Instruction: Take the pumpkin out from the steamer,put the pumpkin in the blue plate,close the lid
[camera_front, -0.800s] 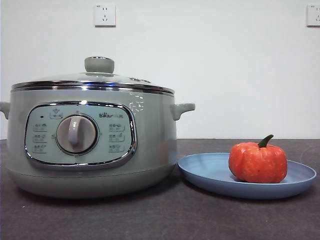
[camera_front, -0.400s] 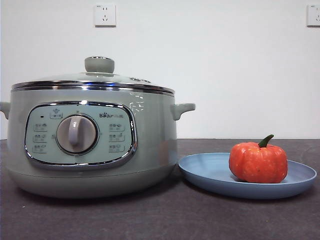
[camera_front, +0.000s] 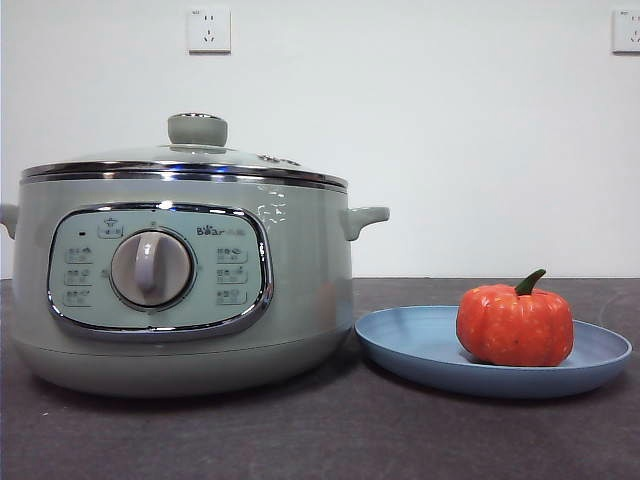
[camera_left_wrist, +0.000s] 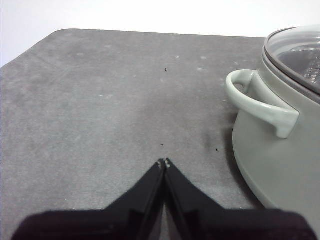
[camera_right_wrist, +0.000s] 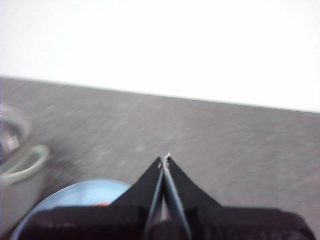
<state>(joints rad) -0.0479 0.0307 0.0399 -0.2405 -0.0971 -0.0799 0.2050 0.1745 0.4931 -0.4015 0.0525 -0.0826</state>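
The pumpkin (camera_front: 515, 326) sits upright in the blue plate (camera_front: 420, 345) on the right of the front view. The sage-green steamer (camera_front: 180, 280) stands to the plate's left with the glass lid (camera_front: 185, 162) resting on its rim, knob (camera_front: 197, 130) on top. My left gripper (camera_left_wrist: 163, 163) is shut and empty above bare table beside the steamer's side handle (camera_left_wrist: 260, 102). My right gripper (camera_right_wrist: 165, 159) is shut and empty, short of the blue plate (camera_right_wrist: 75, 197) on the near side; a sliver of the pumpkin (camera_right_wrist: 100, 204) shows at its jaws' base. Neither arm shows in the front view.
The dark grey table (camera_front: 320, 440) runs in front of the steamer and plate. A white wall with two sockets (camera_front: 208, 29) stands behind. The table's rounded far corner (camera_left_wrist: 65, 37) shows in the left wrist view.
The steamer, lid, plate and pumpkin stay where they were; the picture shifts only by a pixel or two.
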